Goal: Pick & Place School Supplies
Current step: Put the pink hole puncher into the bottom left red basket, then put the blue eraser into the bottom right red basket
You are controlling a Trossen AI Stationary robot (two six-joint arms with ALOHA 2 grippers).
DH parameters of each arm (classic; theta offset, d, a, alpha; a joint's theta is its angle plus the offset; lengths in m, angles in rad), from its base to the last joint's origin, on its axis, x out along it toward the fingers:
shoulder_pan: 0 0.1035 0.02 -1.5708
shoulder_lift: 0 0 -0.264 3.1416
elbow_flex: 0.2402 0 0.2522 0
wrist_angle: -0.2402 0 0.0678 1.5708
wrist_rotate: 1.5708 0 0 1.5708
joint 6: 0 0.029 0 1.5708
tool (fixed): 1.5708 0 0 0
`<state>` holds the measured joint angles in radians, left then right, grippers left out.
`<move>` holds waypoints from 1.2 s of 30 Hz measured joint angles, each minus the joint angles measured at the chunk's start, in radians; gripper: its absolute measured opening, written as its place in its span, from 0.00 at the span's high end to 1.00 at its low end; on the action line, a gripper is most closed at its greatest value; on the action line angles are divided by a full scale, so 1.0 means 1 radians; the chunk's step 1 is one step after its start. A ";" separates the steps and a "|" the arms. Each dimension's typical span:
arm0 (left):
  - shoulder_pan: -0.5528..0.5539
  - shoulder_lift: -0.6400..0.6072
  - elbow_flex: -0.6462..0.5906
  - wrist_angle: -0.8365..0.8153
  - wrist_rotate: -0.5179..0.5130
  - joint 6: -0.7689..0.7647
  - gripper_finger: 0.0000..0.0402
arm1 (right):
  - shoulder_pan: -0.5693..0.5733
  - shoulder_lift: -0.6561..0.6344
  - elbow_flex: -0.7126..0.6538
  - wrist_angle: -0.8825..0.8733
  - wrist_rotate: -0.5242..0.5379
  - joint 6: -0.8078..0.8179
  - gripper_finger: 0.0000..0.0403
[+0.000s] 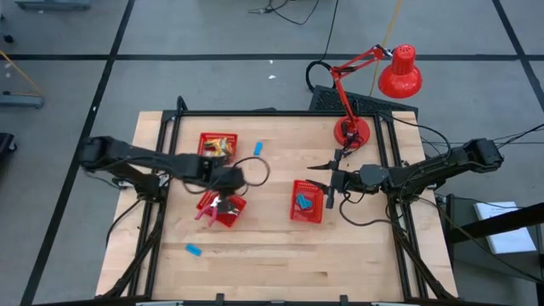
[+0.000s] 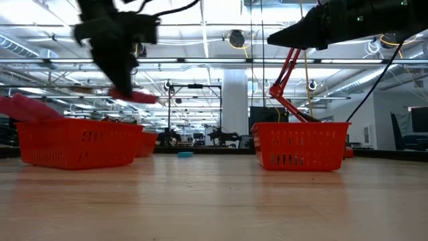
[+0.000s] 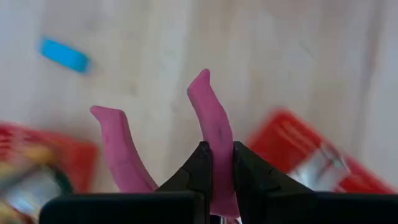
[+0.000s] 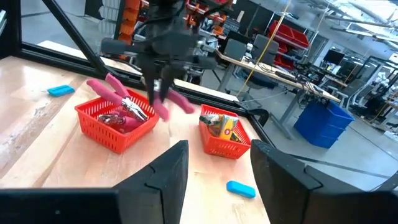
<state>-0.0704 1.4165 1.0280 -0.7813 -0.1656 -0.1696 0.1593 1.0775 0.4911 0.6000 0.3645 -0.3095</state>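
My left gripper (image 1: 223, 197) is shut on a pink-handled tool (image 3: 211, 124) above a red mesh basket (image 1: 228, 214) at the table's middle left. This basket holds more pink-handled tools (image 4: 118, 109). A second red basket (image 1: 217, 146) behind it holds yellow-and-silver pieces. A third red basket (image 1: 308, 201) at the middle right holds light-blue blocks. My right gripper (image 1: 330, 180) is open and empty, raised beside the third basket's far right corner. Loose blue blocks lie on the table at the far middle (image 1: 257, 148) and the near left (image 1: 193, 250). My left gripper pinches one pink handle (image 3: 217, 138) of the tool between its two fingers, coming from above. The handle's curved free end sticks out past the fingertips, and the other handle (image 3: 118, 149) stands free beside them. The tool (image 2: 134, 96) is lifted clear above the basket.
A red desk lamp (image 1: 353, 127) stands at the table's far right, its arm and head reaching beyond the far edge. Black cables lie near my right arm (image 1: 425, 170). Bare wood shows along the table's near side (image 1: 280, 263).
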 joint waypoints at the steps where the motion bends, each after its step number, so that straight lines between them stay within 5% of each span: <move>1: -0.009 -0.021 -0.031 -0.002 0.022 -0.014 0.91 | 0.000 0.000 0.000 0.002 0.000 0.006 0.59; 13: -0.120 -0.072 -0.235 0.153 0.218 -0.058 0.91 | -0.001 0.000 0.000 0.036 0.002 0.054 0.59; 23: -0.128 -0.075 -0.294 0.262 0.226 0.010 0.90 | -0.016 0.000 0.000 -0.006 0.002 0.089 0.59; 31: -0.124 -0.068 -0.305 0.307 0.252 0.031 0.58 | -0.016 0.000 0.000 -0.025 0.001 0.115 0.59; 36: -0.124 -0.089 -0.303 0.310 0.238 0.044 0.48 | -0.016 0.000 0.000 -0.051 0.000 0.121 0.59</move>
<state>-0.1942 1.3273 0.7246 -0.4712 0.0722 -0.1254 0.1432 1.0775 0.4911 0.5486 0.3649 -0.1881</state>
